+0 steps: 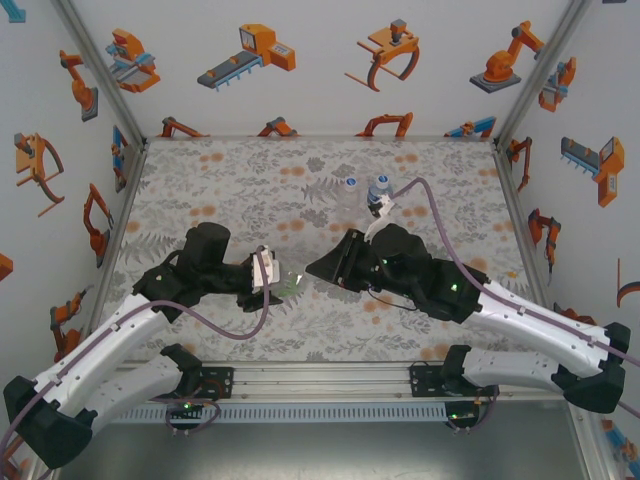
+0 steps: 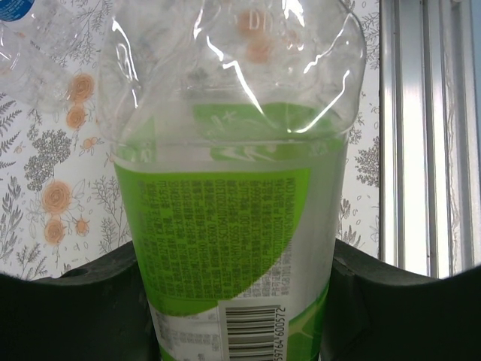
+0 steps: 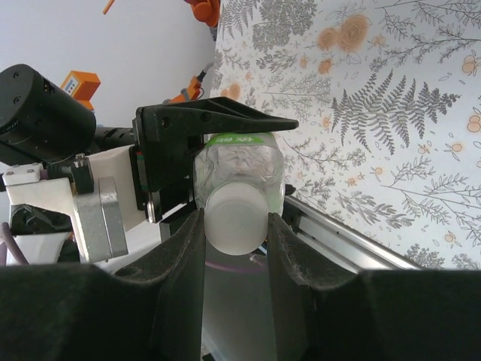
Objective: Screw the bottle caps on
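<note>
A green-labelled clear bottle (image 2: 233, 226) is tilted, neck end higher, above the table's middle, with my left gripper (image 2: 237, 301) shut on its body. In the top view this bottle (image 1: 291, 285) sits between my left gripper (image 1: 280, 281) and my right gripper (image 1: 312, 269). A whitish bottle cap (image 3: 235, 222) sits on the bottle's neck (image 3: 239, 162), and my right gripper (image 3: 235, 229) is shut on that cap, one finger pressing each side. The left gripper's black fingers (image 3: 203, 124) show behind it, clamping the bottle.
Two other bottles (image 1: 350, 185) (image 1: 380, 190) stand side by side at the back centre of the flower-patterned table (image 1: 220, 180); one (image 2: 22, 30) shows at the left wrist view's top left. A metal rail (image 1: 320, 378) runs along the near edge, and printed walls enclose the sides.
</note>
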Motion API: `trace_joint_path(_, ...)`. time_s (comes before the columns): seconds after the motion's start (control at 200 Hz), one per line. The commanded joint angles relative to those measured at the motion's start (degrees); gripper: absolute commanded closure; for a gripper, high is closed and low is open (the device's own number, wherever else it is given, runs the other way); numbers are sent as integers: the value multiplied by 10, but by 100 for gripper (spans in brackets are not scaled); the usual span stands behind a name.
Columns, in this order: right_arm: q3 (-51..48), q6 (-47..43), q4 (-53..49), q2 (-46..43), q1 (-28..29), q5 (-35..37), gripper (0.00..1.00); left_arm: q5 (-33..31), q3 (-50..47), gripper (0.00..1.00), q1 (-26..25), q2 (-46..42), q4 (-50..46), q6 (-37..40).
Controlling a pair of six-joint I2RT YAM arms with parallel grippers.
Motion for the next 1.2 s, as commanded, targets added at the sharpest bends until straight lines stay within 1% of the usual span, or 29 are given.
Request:
trace_joint_path(0.0,17,-30,34,-11,-13,41,61,51,14,100,-7,-12,6,16)
trace_joint_path(0.05,22,-81,31,-19,-16,41,50,52,14,100,-8,-13,5,15)
trace_joint_path(0.075,23,-110,31,-22,-17,39,46,52,13,100,-7,-14,6,16)
trace_joint_path(0.105,26,-147,33,-27,-19,35,45,54,13,100,-7,-13,6,16)
trace_joint_path(0.185,38,-278,40,-36,-21,8,43,63,14,100,-7,-11,6,18)
trace_joint_path(0.24,46,-374,44,-41,-22,-25,43,72,14,100,-8,-10,5,19)
trace_joint_path(0.33,51,-555,56,-48,-22,-125,43,91,15,100,-8,-6,-3,27)
trace_joint_path(0.426,57,-735,35,-50,-22,-227,42,103,17,100,-7,-2,-12,33)
trace_joint_path(0.506,69,-863,-5,-45,-22,-288,42,111,19,100,-8,3,-18,38)
trace_joint_path(0.561,77,-926,-26,-39,-22,-312,42,116,21,100,-7,6,-22,39)
trace_joint_path(0.656,89,-987,-49,-29,-22,-324,42,121,21,100,-7,9,-25,42)
trace_joint_path(0.761,92,-1059,-68,-26,-21,-355,43,125,22,100,-7,11,-26,43)
trace_joint_path(0.876,84,-1068,-61,-22,-21,-352,44,126,22,100,-7,13,-26,43)
trace_joint_path(1.031,73,-1068,-52,-16,-21,-369,46,128,22,100,-7,14,-27,44)
trace_joint_path(1.197,66,-1066,-39,-7,-21,-376,51,130,23,100,-7,16,-27,45)
